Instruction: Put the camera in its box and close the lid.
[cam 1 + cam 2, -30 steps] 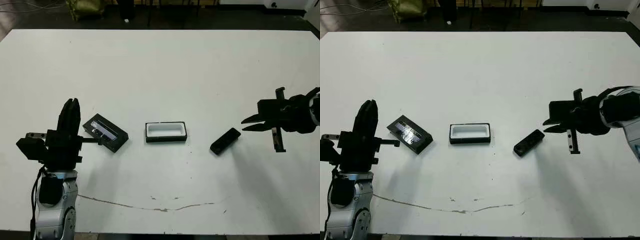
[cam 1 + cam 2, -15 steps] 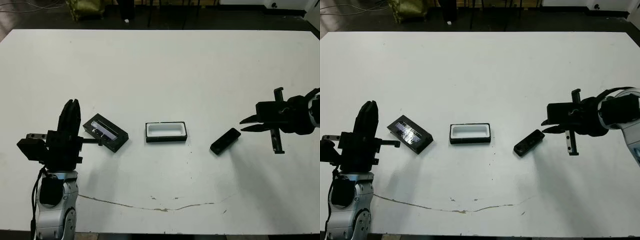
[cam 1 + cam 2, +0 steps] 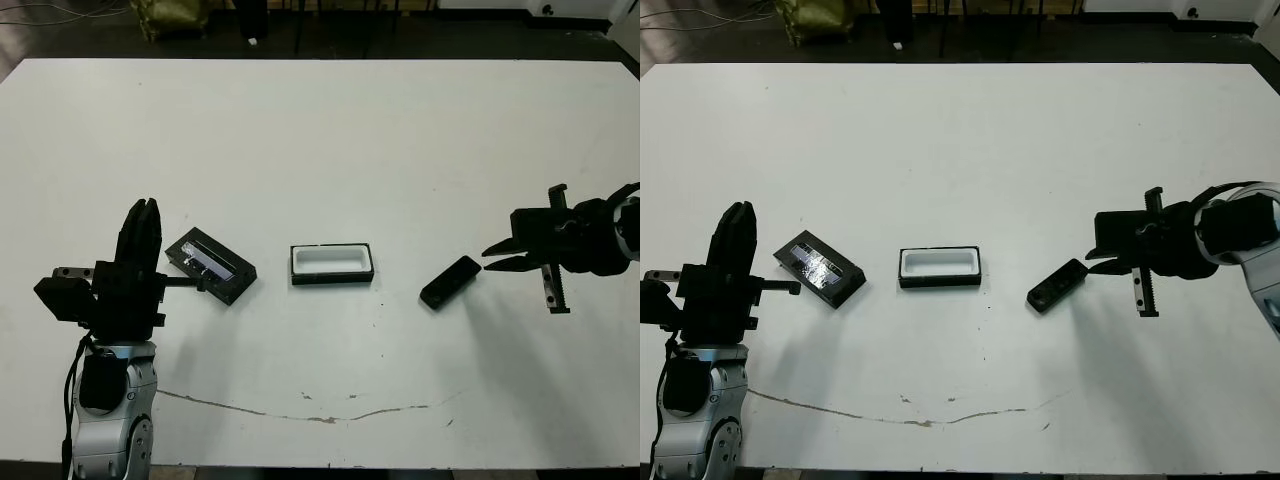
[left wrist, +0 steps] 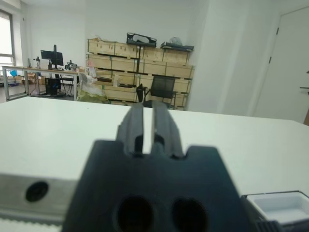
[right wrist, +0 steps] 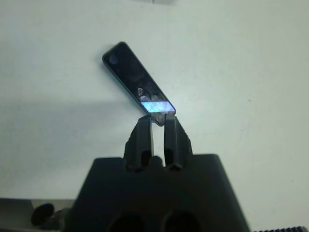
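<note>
The camera is a slim black bar lying slantwise on the table, right of the box; the right wrist view shows its glossy face with a bluish patch. My right gripper hovers just right of its near end, shut with only a thin slit and nothing held. The box, a black tray with white lining, sits open at the middle. Left of it lies the lid, flat and black with a silvery strip. My left gripper stands left of the lid, pointing away from me, shut and empty.
A thin crack-like line runs along the white table near its front edge. Beyond the far edge the floor is dark, with an olive bag. The left wrist view shows shelves and a chair past the table.
My right gripper has sunk a little and drifted slightly towards the front, staying beside the camera's end. The left arm, camera, box and lid have not moved.
</note>
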